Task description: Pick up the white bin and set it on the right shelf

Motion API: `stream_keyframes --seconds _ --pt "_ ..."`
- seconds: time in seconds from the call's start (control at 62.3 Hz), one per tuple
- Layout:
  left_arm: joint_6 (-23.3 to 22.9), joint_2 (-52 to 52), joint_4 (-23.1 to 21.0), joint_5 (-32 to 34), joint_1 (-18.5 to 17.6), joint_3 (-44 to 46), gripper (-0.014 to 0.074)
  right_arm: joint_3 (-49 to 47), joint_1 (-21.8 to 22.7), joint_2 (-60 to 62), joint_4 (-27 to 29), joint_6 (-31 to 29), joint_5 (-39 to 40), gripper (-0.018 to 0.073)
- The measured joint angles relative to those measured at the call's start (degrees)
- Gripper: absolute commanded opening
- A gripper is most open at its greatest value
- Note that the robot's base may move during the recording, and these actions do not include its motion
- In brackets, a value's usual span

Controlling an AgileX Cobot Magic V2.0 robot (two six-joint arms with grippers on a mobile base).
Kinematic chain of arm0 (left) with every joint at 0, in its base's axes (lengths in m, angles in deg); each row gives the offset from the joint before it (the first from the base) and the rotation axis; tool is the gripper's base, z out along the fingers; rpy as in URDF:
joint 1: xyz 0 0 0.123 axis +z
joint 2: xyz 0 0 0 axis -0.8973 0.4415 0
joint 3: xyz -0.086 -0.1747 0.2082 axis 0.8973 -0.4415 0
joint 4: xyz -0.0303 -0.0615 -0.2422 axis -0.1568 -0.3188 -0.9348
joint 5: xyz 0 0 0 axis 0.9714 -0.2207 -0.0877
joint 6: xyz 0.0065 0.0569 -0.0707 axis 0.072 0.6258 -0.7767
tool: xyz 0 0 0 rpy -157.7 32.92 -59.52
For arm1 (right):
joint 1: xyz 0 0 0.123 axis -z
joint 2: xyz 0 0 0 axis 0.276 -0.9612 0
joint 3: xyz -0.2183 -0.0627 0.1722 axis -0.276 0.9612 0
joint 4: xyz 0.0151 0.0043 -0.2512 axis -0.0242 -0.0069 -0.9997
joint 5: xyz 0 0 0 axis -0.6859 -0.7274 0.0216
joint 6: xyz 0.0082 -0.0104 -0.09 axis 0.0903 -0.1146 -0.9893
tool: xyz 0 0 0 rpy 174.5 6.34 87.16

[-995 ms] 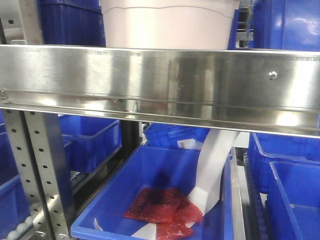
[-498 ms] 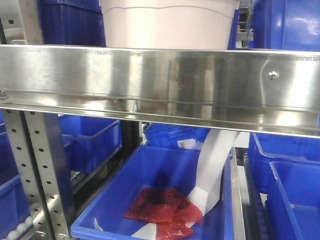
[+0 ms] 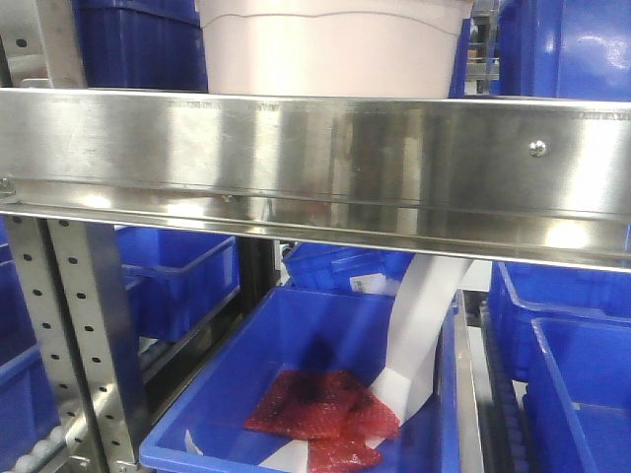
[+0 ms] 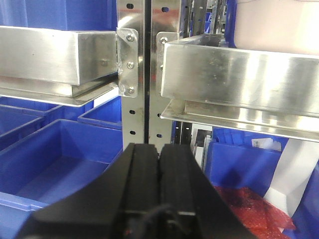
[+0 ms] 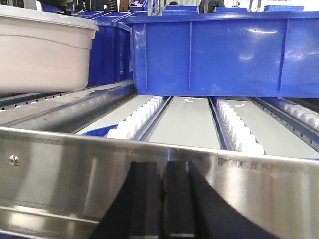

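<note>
The white bin (image 3: 330,49), a pale pinkish tub with a wavy moulded line, stands on the right shelf (image 3: 315,163) behind its shiny steel front rail. In the right wrist view the white bin (image 5: 42,52) sits at the upper left on the roller lanes. The left wrist view catches the white bin (image 4: 276,25) at the top right, above the right shelf (image 4: 239,74). My left gripper (image 4: 159,149) is shut and empty, below and left of the shelf. My right gripper (image 5: 163,169) is shut and empty, just in front of the shelf's rail (image 5: 159,169).
Blue bins (image 5: 224,52) stand beside the white bin on the shelf. Below it a blue bin (image 3: 306,384) holds red bags (image 3: 320,409) and a white paper strip (image 3: 424,325). A perforated steel upright (image 4: 142,74) separates a left shelf (image 4: 50,55) from the right one.
</note>
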Motion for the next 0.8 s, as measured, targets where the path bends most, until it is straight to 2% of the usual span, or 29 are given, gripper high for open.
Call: stream_keyframes --seconds 0.385,0.803 --pt "0.00 0.00 0.00 0.00 0.00 0.00 -0.0118 0.00 0.00 0.00 2.49 0.00 -1.96 0.0074" --pt "0.00 0.00 0.00 0.00 0.00 0.00 -0.0118 0.00 0.00 0.00 2.59 0.00 -2.22 0.0074"
